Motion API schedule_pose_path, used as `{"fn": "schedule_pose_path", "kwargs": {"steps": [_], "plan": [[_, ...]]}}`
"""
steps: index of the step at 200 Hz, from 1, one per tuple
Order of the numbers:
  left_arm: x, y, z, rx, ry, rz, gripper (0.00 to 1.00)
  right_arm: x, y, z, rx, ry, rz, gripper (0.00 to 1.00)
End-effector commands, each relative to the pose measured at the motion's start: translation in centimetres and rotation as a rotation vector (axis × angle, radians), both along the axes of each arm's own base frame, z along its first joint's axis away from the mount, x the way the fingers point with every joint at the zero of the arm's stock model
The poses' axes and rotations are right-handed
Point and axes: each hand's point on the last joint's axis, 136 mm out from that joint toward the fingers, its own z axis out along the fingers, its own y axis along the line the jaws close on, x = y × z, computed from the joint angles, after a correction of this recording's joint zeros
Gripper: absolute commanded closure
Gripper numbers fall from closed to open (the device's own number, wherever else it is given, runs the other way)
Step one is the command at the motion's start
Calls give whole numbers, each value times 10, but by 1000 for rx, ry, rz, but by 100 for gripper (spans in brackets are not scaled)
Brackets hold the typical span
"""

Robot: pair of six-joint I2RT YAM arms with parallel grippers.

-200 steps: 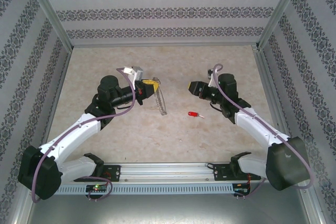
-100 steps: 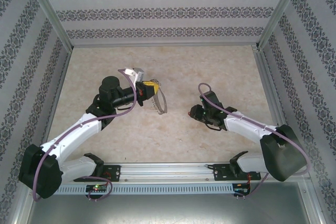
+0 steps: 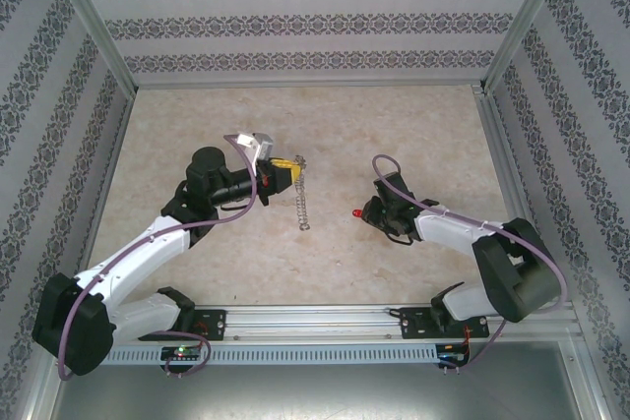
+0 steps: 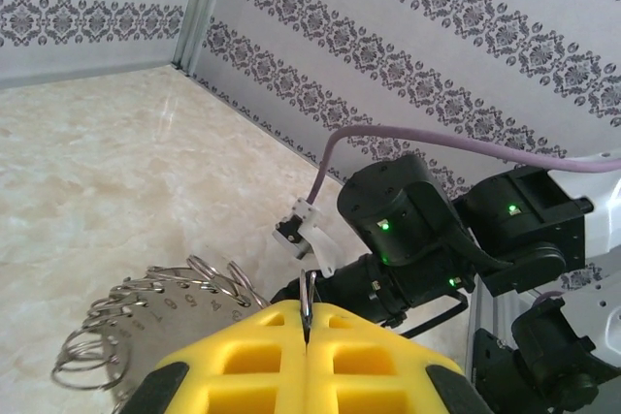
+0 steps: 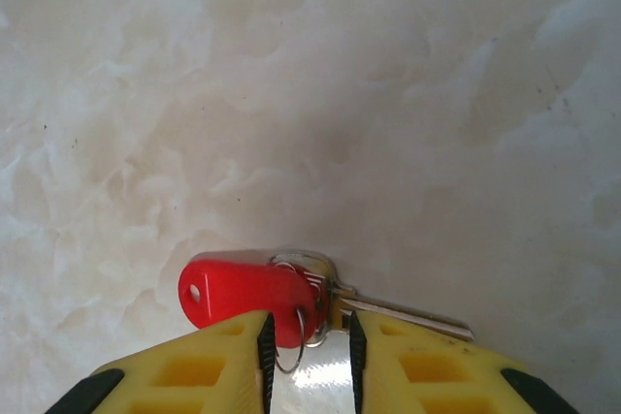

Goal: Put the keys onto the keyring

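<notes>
The left gripper's (image 3: 288,166) jaws are shut on the keyring's (image 3: 303,200) rim, and the hoop hangs edge-on. Rightward, the key (image 5: 243,293) lies on the table (image 3: 197,125) beneath the right gripper's (image 5: 306,336) narrowly parted jaws, its shank half hidden; grip unclear.

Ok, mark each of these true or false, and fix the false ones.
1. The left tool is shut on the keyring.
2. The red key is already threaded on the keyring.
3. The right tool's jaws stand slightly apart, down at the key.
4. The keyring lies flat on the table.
1. True. The left tool is shut on the rim of the keyring.
2. False. The red key lies on the table, at the right tool and apart from the keyring.
3. True. A narrow gap shows between the jaws, right at the key.
4. False. The left tool holds it on edge by its rim.
</notes>
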Motion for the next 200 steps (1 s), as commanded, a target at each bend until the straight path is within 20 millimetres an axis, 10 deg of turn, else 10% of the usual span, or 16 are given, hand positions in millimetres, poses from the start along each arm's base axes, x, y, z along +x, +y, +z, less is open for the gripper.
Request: {"fn": "schedule_pose_path", "kwargs": {"steps": [1,130,200], "plan": [[-10,-3,19,-21,-101,-33,100,9,-2,0,8,-19,-26,72],[-8,-5,14,-5,-87,-28,100,9,-1,8,79,-45,-31,100],[-7,-7,10,63,-250,17,100,35,5,114,262,-350,-19,100]]}}
